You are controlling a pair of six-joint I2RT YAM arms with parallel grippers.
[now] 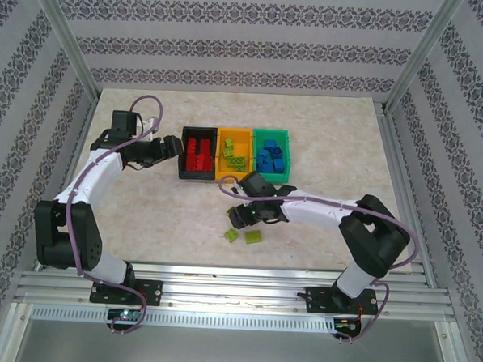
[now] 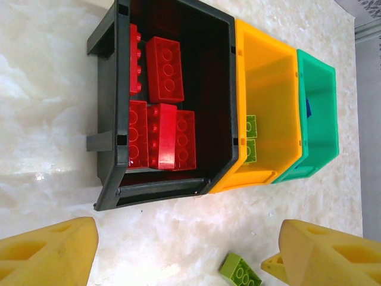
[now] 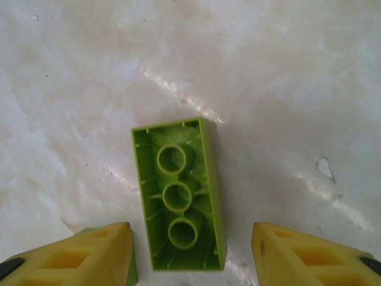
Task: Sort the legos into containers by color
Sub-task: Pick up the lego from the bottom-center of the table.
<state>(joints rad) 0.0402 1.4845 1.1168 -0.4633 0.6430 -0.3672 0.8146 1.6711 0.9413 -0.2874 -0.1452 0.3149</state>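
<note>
Tho upside-down, lime-grn lego (image 3: 178, 196)

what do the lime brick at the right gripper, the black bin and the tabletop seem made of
The lime brick: moulded plastic, slightly glossy; hollow underside with three tubes and thin ribs. The black bin: rigid plastic, semi-matte; moulded ribs and slots. The tabletop: probably marble-patterned laminate or stone, glossy; pale veining and glare streaks.

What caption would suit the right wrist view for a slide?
Right tool, open, poised around a lime green brick lying underside up on the pale table.
</note>
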